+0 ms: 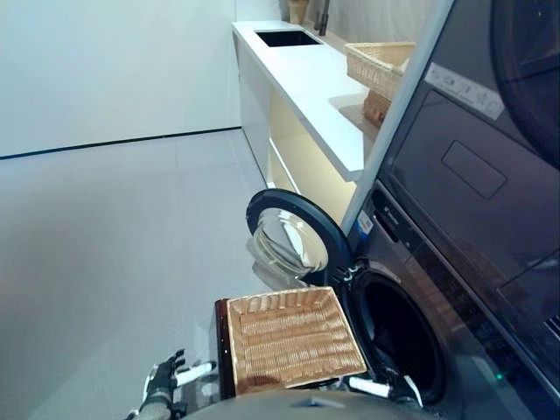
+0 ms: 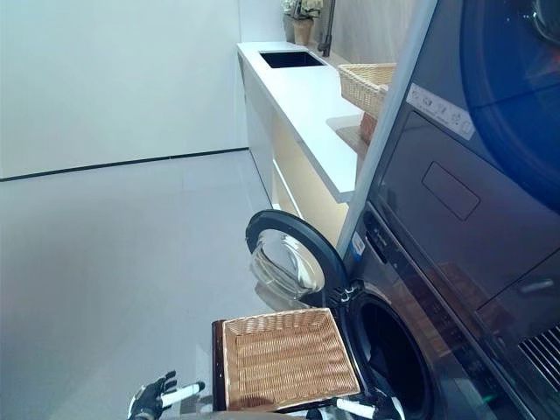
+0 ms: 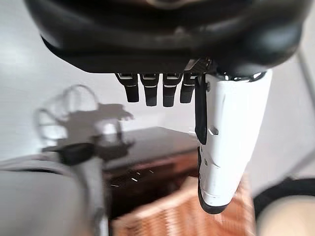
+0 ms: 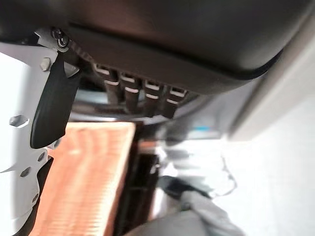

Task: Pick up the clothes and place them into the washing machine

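Note:
The shallow wicker basket (image 1: 293,341) rests on the low dark brown box (image 1: 221,350) beside the washing machine (image 1: 455,289); its inside is bare wicker. The machine's round door (image 1: 289,236) stands open toward the basket and the drum opening (image 1: 402,337) is dark. My left hand (image 1: 162,385) hangs low, left of the box, fingers relaxed and empty; its wrist view shows straight fingers (image 3: 162,91) above the box and basket (image 3: 177,211). My right hand (image 1: 378,388) is low between basket and drum, open and empty, its fingers (image 4: 142,93) over the basket's edge (image 4: 83,182).
A long white counter (image 1: 306,87) with a dark sink (image 1: 287,38) runs along the wall behind the machine. A second wicker basket (image 1: 378,66) stands on it. A second appliance (image 1: 490,131) is stacked above the washer. Grey floor (image 1: 105,245) spreads to the left.

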Robot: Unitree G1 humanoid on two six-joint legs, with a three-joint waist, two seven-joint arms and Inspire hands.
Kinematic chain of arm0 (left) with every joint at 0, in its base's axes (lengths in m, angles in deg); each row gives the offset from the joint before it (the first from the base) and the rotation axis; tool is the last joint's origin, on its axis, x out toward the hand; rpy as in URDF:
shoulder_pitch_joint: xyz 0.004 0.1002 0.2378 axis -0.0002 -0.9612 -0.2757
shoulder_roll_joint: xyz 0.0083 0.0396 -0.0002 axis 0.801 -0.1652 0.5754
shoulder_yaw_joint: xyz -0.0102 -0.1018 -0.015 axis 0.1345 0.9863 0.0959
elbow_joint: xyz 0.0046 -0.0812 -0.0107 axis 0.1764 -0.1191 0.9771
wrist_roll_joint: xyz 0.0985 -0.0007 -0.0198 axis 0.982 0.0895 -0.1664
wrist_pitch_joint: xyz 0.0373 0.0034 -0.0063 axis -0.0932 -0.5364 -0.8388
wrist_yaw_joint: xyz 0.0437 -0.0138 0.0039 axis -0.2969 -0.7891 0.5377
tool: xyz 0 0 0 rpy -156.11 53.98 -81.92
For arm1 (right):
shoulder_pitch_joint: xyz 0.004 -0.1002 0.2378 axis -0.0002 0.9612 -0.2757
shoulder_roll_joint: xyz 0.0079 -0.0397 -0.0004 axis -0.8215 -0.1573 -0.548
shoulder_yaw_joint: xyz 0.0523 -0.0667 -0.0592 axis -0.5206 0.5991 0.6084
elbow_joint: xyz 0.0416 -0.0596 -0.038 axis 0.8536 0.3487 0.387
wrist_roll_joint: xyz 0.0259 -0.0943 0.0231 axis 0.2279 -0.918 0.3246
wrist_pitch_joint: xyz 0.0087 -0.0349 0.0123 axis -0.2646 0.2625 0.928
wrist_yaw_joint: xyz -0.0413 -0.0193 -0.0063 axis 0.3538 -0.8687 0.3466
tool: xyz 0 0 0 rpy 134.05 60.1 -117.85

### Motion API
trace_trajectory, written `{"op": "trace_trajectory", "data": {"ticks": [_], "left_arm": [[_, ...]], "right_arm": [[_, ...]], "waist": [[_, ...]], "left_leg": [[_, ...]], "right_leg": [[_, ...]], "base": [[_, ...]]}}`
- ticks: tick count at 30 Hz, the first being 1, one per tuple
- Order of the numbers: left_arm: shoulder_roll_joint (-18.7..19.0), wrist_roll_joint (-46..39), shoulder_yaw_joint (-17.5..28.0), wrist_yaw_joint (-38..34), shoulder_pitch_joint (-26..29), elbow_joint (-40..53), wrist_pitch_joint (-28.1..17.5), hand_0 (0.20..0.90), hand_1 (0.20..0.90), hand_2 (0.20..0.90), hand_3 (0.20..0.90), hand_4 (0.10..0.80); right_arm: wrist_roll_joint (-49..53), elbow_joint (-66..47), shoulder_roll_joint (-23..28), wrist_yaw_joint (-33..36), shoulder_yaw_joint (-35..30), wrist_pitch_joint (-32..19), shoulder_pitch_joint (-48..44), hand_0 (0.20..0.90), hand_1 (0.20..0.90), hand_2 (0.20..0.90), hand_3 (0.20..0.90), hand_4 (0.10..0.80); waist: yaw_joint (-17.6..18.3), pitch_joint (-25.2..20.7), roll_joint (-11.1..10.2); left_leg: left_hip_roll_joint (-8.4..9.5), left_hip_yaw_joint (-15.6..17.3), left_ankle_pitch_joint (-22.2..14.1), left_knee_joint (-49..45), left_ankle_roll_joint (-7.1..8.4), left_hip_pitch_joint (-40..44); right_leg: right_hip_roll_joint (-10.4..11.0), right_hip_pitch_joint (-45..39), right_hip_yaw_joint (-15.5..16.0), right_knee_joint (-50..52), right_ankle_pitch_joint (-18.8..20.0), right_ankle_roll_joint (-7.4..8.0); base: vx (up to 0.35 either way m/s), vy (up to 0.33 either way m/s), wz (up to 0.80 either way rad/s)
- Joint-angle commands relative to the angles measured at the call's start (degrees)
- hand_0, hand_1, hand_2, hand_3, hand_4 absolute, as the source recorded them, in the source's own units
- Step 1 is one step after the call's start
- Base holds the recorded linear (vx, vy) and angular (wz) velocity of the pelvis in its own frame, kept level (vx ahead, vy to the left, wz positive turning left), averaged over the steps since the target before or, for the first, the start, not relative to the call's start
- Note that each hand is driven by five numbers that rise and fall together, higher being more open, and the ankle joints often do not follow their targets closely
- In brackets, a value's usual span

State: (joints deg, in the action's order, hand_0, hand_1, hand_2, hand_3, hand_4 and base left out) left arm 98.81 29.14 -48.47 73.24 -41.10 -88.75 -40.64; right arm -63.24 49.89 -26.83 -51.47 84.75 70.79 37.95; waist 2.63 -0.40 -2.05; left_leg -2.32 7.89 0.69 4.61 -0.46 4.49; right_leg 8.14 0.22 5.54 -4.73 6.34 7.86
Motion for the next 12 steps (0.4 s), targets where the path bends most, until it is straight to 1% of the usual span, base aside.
{"op": "trace_trajectory", "data": {"ticks": [1, 7, 12], "left_arm": [[2.5, -0.7, 4.0, 0.4, 2.3, -3.2, -1.0, 0.9, 0.9, 0.9, 0.9, 0.8], [2.0, 0.1, 3.9, 1.1, 1.4, -3.7, -0.7, 0.9, 0.9, 0.9, 0.9, 0.8], [1.4, -0.7, 3.9, 1.1, 1.6, -4.2, -0.5, 0.9, 0.9, 0.9, 0.9, 0.8]], "right_arm": [[1.4, 1.9, -0.2, 0.8, -1.9, -1.5, -4.1, 0.9, 0.9, 0.9, 0.9, 0.8], [1.1, 3.9, -0.7, 0.3, -2.4, -0.7, -3.2, 0.9, 0.9, 0.9, 0.9, 0.8], [4.3, 5.2, -1.5, 0.1, -4.4, -0.6, -2.9, 0.9, 0.9, 0.9, 0.9, 0.8]], "waist": [[0.4, -1.2, -1.7], [0.3, -1.4, -1.6], [0.3, -1.6, -1.5]], "left_leg": [[-2.13, -2.4, 1.5, 0.4, 5.5, -0.8], [-2.02, -2.6, 1.4, 0.4, 5.43, -0.7], [-1.98, -2.8, 1.4, 0.4, 5.39, -0.8]], "right_leg": [[2.8, 1.7, 0.4, 1.6, 3.2, 3.06], [2.7, 1.4, 0.6, 1.4, 3.2, 2.98], [2.7, 1.1, 0.9, 1.2, 3.2, 2.96]], "base": [[0.0, 0.0, 0.0], [0.0, 0.0, 0.0], [0.0, 0.0, 0.0]]}}
